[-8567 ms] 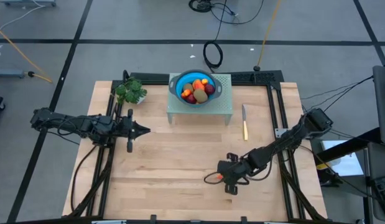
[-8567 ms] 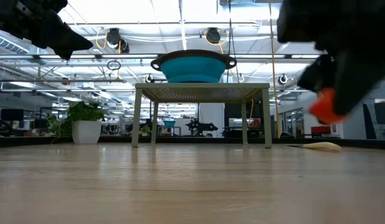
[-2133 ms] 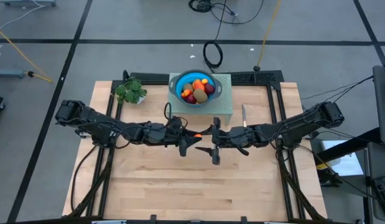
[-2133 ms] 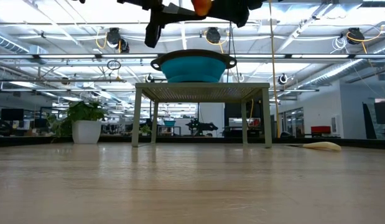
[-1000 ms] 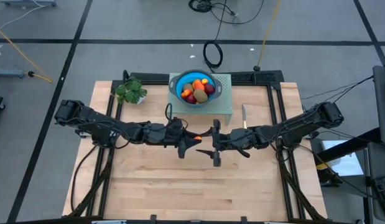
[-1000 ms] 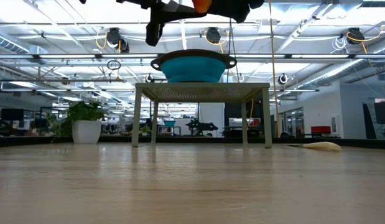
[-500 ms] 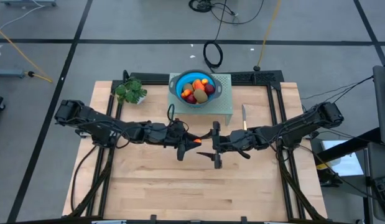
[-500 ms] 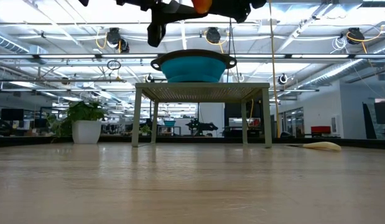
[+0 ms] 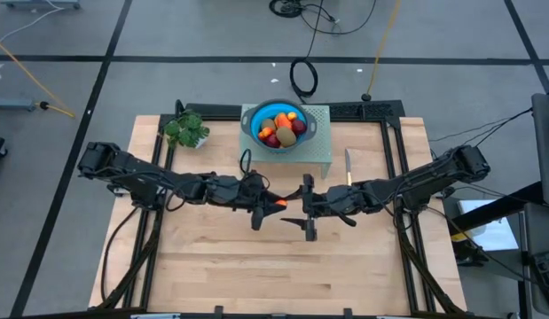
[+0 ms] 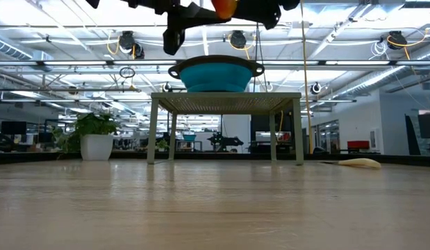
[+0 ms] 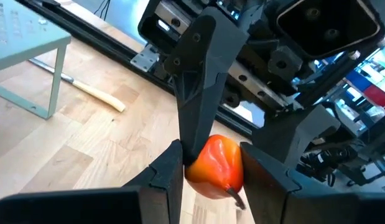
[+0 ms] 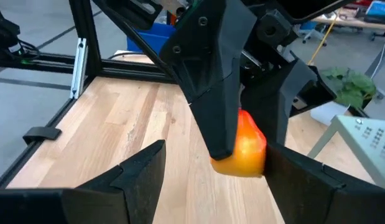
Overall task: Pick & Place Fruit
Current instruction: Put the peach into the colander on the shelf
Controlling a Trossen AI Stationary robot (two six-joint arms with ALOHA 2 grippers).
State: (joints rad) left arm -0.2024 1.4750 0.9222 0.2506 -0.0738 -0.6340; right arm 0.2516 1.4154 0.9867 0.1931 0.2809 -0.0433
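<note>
The wooden table [image 9: 256,266] lies under both dark arms, which reach in from the two sides and meet nose to nose above its middle. Beyond the place where they meet, at the far edge of the table, a small pale green stand [image 9: 320,151] holds a blue bowl [image 9: 250,120], and inside it lies the rest of the fruit [image 9: 283,128] — brown, orange and dark red pieces heaped together. A green leafy plant [image 9: 187,129] sits off past the left arm, near the far corner, and a knife with a yellow handle [image 9: 349,184] lies just beyond the right arm, beside the stand. The left gripper [image 9: 270,203] is up in the air, well above the wood, and its two fingers [image 11: 167,177] are pressed on the sides of one orange-red fruit [image 11: 216,167], holding it tight. The right gripper [image 9: 295,204] points straight at it, and its fingers [image 12: 145,177] stand wide apart on either side of the same fruit with a gap — they do not squeeze it. From table height the orange-red fruit shows high up near the top, above the bowl, with dark gripper parts around it.
</note>
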